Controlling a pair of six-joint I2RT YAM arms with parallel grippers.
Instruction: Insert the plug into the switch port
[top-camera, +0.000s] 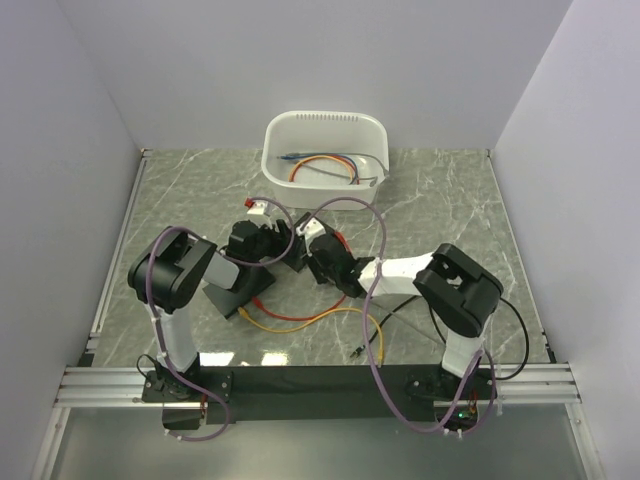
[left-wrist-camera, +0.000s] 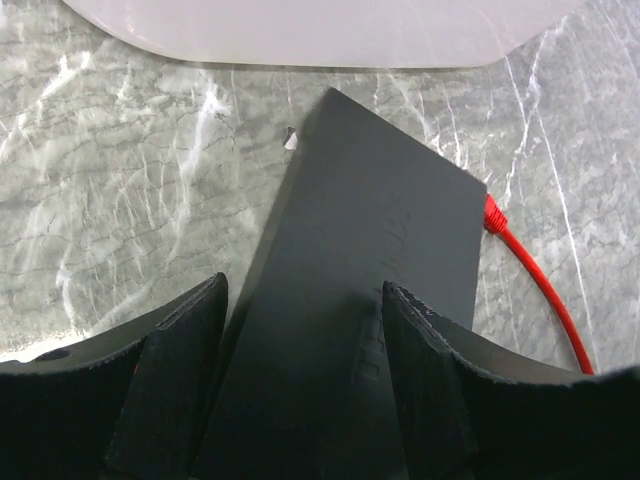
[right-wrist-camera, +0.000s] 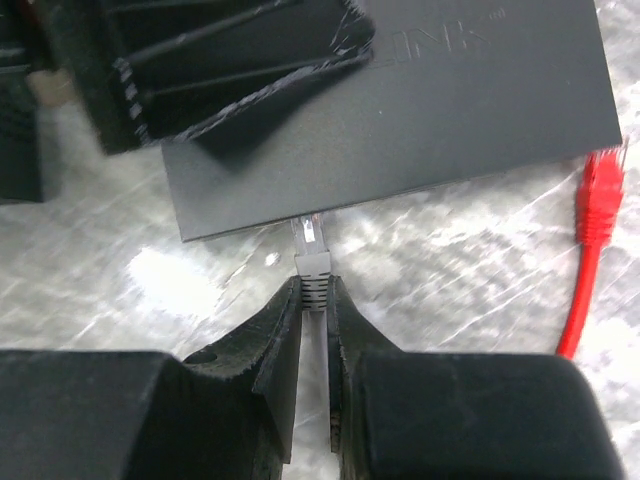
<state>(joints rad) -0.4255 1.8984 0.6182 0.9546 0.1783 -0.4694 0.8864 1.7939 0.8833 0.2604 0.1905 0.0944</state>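
Plug (right-wrist-camera: 312, 262) pinched in right jaws at switch (right-wrist-camera: 400, 110) edge, lettering "LINK", left jaws gripping switch

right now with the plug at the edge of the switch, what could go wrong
The right claw pinches the grey plug only at its rear, so it may twist or jam at the switch. The left claw straddles the switch; if that hold is loose, pushing could slide it away from the red cable.

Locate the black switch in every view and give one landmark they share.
Top external: switch at centre, between the two pincers, mostly hidden.
Left wrist: switch fills the centre, running up from between the fingers.
Right wrist: switch across the top.
Shared landmark: red cable beside it.
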